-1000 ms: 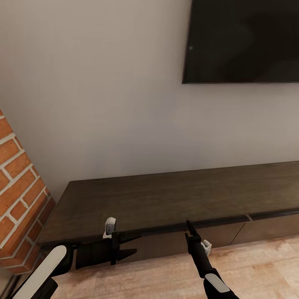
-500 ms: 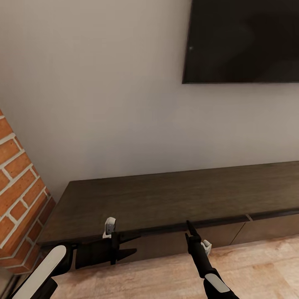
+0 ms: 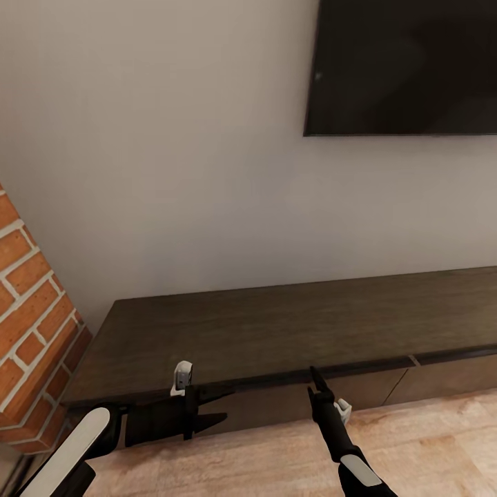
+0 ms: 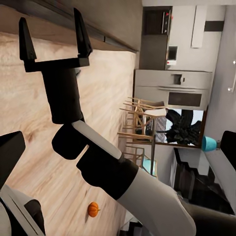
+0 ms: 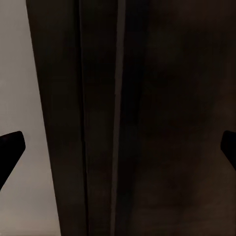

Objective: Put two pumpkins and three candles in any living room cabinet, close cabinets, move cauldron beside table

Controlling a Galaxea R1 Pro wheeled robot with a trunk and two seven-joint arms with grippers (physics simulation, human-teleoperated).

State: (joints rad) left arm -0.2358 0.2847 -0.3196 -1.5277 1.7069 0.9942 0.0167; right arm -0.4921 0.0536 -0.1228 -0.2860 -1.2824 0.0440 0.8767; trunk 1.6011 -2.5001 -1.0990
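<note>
The long dark-brown cabinet (image 3: 290, 331) runs along the wall, its drawer fronts (image 3: 366, 386) flush and shut. My right gripper (image 3: 315, 378) points up at the cabinet's front top edge. It is open, its fingers (image 4: 81, 34) spread wide and holding nothing. The right wrist view looks straight at the dark cabinet front (image 5: 162, 123). My left gripper (image 3: 224, 405) is open and empty, level with the drawer front at the cabinet's left end and pointing towards the right arm. One orange pumpkin (image 4: 93, 209) lies on the wood floor behind the right arm. The candles are out of view.
A red-brick fireplace (image 3: 27, 331) stands close on the left of the cabinet. A black TV (image 3: 407, 65) hangs on the off-white wall above. Light plank floor (image 3: 428, 442) lies in front. Far off, the left wrist view shows wooden chairs (image 4: 140, 110) and kitchen units (image 4: 172, 88).
The head view has shifted very slightly, so the TV sits a touch higher in the picture. Neither arm has moved.
</note>
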